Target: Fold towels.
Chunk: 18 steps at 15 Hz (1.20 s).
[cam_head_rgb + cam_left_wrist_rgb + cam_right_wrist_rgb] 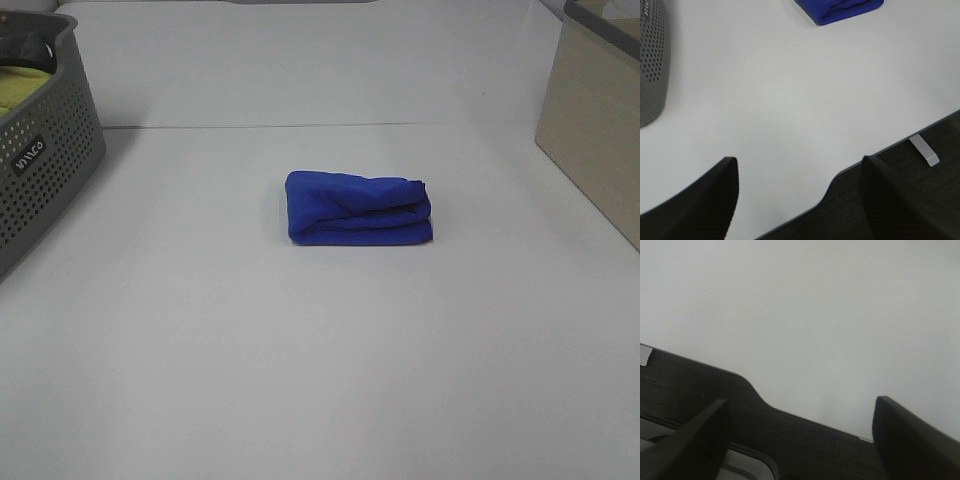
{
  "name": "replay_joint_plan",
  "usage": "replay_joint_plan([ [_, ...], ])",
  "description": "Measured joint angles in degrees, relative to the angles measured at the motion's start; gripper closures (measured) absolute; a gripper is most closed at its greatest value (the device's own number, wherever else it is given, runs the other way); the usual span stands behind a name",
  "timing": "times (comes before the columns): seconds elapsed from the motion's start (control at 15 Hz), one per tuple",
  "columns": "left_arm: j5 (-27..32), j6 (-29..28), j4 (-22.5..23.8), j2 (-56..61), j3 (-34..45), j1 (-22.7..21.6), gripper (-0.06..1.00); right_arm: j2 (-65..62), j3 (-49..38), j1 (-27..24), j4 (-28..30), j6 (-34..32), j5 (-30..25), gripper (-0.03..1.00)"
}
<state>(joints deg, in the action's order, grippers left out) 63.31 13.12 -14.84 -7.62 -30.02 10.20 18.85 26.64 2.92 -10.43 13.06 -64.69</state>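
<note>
With the royal-blue plush towel [358, 208] folded on the white bench [320, 380], both hands, left [800, 200] and right [800, 440], hang released, empty; retreat without brushing it.

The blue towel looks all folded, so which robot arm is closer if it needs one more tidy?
Probably the left. The left gripper sees the towel across the table; the right gripper sees only bare table. Both are open, empty and back at the table's edge.
</note>
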Motion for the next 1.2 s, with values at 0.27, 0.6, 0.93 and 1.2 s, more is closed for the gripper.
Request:
replay_joint_plan([
  [0.27, 0.00, 0.00, -0.06, 0.00, 0.00, -0.46, 0.29, 0.00, 0.00, 0.00, 0.00, 0.00, 0.00, 0.21],
  [0.6, -0.06, 0.11, -0.06, 1.43, 0.11, -8.94, 0.29, -8.02, -0.06, 0.00, 0.00, 0.00, 0.40, 0.21],
  [0.93, 0.00, 0.17, -0.06, 7.91, 0.11, -9.97, 0.29, -18.96, -0.11, 0.00, 0.00, 0.00, 0.40, 0.21],
  [1.2, 0.00, 0.17, 0.11, 7.96, 0.11, -9.97, 0.29, -19.02, -0.11, -2.92, 0.00, 0.00, 0.40, 0.21],
])
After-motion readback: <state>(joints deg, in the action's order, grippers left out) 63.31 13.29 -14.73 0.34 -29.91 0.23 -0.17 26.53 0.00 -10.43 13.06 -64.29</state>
